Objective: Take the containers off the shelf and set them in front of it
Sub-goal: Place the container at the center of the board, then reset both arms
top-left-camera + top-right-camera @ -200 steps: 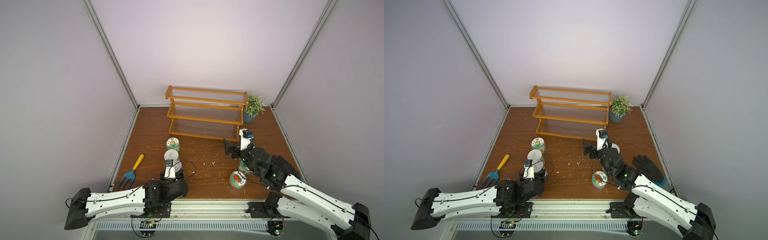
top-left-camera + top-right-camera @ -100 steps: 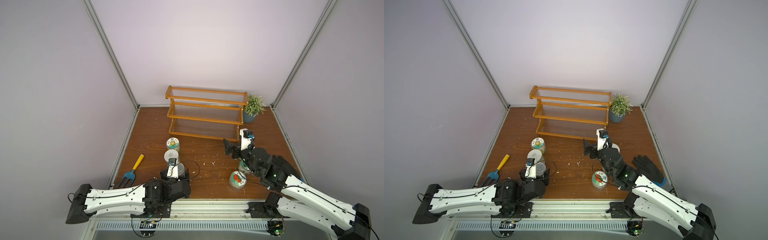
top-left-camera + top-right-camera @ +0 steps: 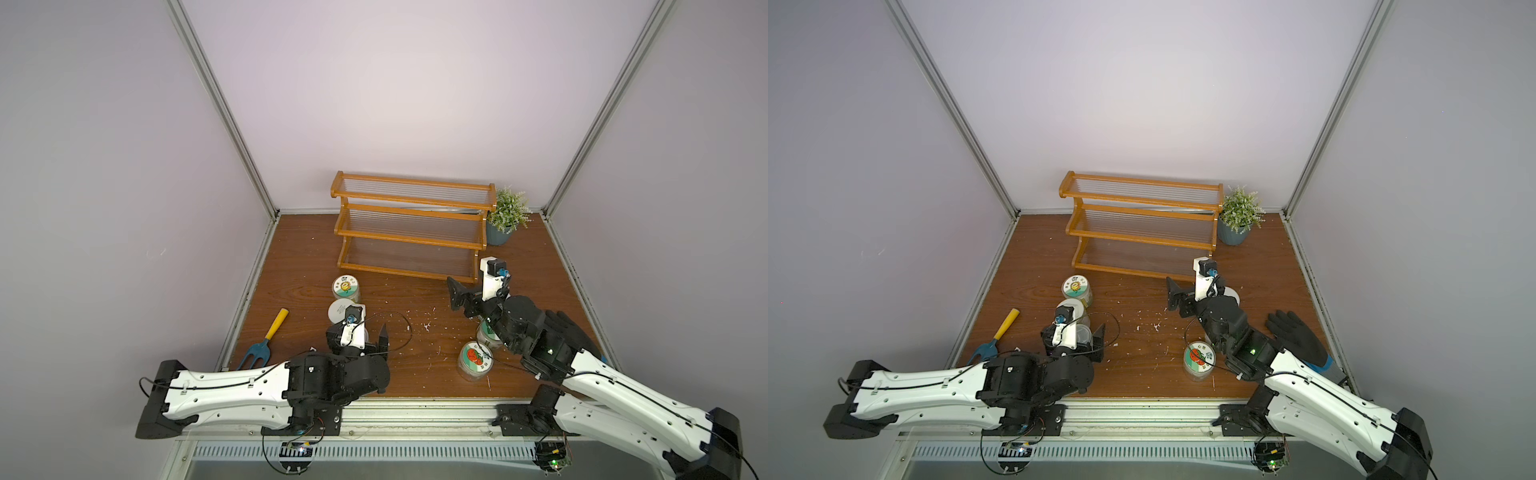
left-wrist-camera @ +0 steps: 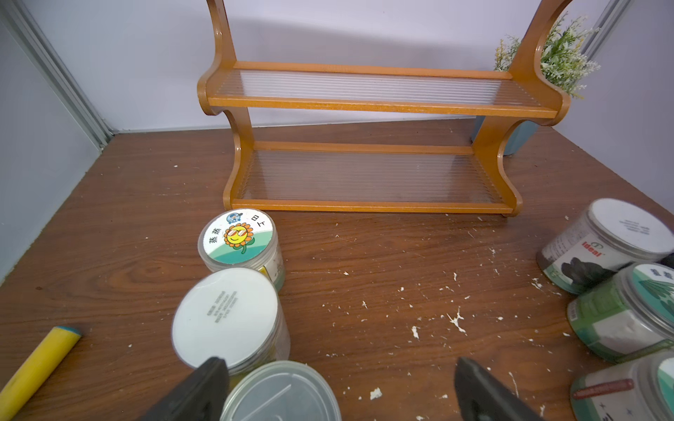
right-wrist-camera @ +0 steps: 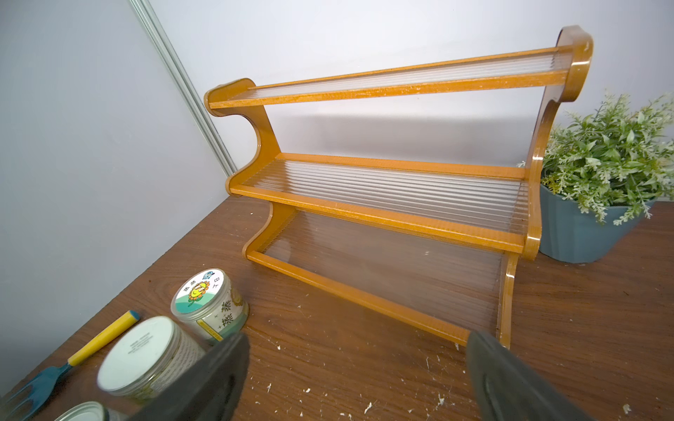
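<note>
- All three tiers of the shelf point(image 3: 409, 206), which stands by the far edge of the table point(image 3: 299, 257), are seen bare in the right wrist view. Nothing is left on it to be taken down.
- Six containers are counted on the table in front of the shelf. The task is therefore judged as good as done, and only the drawing back of the arms seems to be left.
- Three containers are lined up toward the table's left edge.
  - The sunflower jar point(image 4: 237, 235) is set nearest the shelf.
  - The plain-lidded jar point(image 4: 226, 320) is placed just beside it.
  - The can point(image 4: 281, 392) is placed nearest the front edge.
- Three more containers are clustered toward the right edge: the dark-label jar point(image 4: 616, 233), the green-label jar point(image 4: 620, 313) and the tomato jar point(image 3: 475, 358). In both top views this cluster is partly hidden under the right arm.
- The left gripper point(image 4: 337, 370) is spread wide above the can. One finger is seen close to the rim and the other well apart, so the can is judged not to be clasped.
- The right gripper point(image 5: 355, 348) is likewise spread wide, with only bare table between its jaws.
- The jars are seen as squat clear cylinders with white lids and picture labels. The can is seen with a dull pull-tab top. All six are stood upright.
</note>
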`<state>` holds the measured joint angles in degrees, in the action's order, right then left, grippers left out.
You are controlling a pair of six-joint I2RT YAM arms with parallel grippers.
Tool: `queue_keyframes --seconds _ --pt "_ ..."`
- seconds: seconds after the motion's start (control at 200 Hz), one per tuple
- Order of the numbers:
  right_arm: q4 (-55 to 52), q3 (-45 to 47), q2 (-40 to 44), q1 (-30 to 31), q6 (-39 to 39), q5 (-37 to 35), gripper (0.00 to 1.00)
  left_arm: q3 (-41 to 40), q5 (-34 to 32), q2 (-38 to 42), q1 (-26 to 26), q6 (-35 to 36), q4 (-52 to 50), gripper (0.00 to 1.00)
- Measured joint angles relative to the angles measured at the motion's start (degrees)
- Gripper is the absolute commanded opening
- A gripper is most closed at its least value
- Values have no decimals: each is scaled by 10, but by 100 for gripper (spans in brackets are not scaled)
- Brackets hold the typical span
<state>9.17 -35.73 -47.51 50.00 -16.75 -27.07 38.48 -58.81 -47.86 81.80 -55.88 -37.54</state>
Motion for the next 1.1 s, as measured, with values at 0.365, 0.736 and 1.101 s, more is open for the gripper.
queue_keyframes --seconds 0.365,0.736,1.101 --pt "23 10 -44 -60 19 25 99 -23 8 86 -168 281 218 99" --pt "50 18 -66 -182 37 100 99 -21 296 -39 -494 439 438 99" --pt "69 48 -78 -270 59 120 99 -62 412 -145 -619 477 615 99"
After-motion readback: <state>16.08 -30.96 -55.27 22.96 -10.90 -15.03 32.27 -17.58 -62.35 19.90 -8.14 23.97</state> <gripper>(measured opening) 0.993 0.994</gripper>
